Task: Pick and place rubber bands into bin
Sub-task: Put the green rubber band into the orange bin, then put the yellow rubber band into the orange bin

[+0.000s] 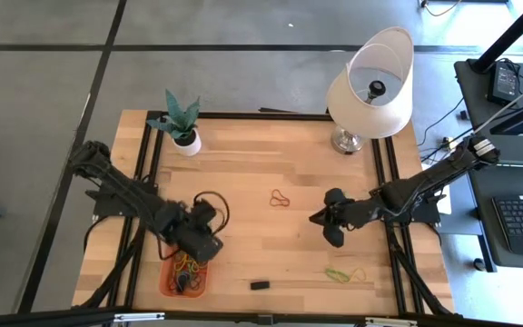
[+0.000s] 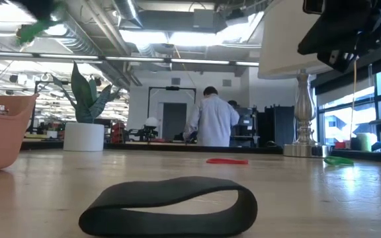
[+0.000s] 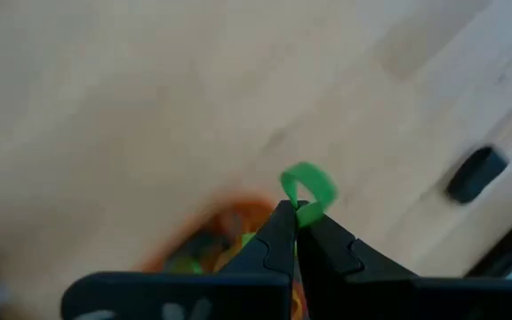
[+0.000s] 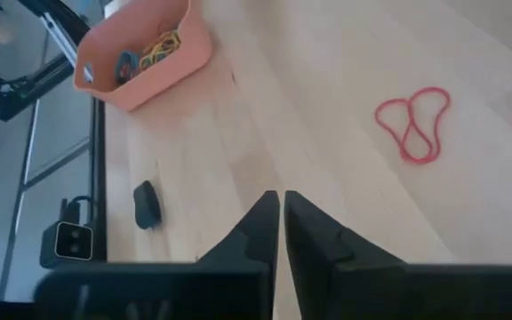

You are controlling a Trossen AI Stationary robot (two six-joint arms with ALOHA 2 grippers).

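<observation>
The orange bin [image 1: 172, 283] sits near the table's front left corner with several coloured rubber bands [image 4: 154, 51] in it. My left gripper [image 3: 293, 213] hovers over the bin's far edge, shut on a green rubber band [image 3: 308, 187]. A red rubber band [image 1: 281, 197] lies flat mid-table, also in the right wrist view [image 4: 413, 123]. Green and yellow bands [image 1: 343, 273] lie near the front right. My right gripper [image 4: 282, 209] hangs shut above the table to the right of the red band, with nothing between its fingers. My left gripper pinches the green band by one side of its loop [image 3: 300, 206], right at the free ends of its two fingers. The fingers slant steeply down. The rest of the loop sticks out past the tips, lifted clear above the bin [image 3: 238, 227].
A small black loop-like piece [image 1: 260, 285] lies near the front edge, close up in the low view [image 2: 170, 205]. A white pot with a plant [image 1: 184, 127] stands far left and a lamp [image 1: 370, 86] far right. People stand in the room beyond.
</observation>
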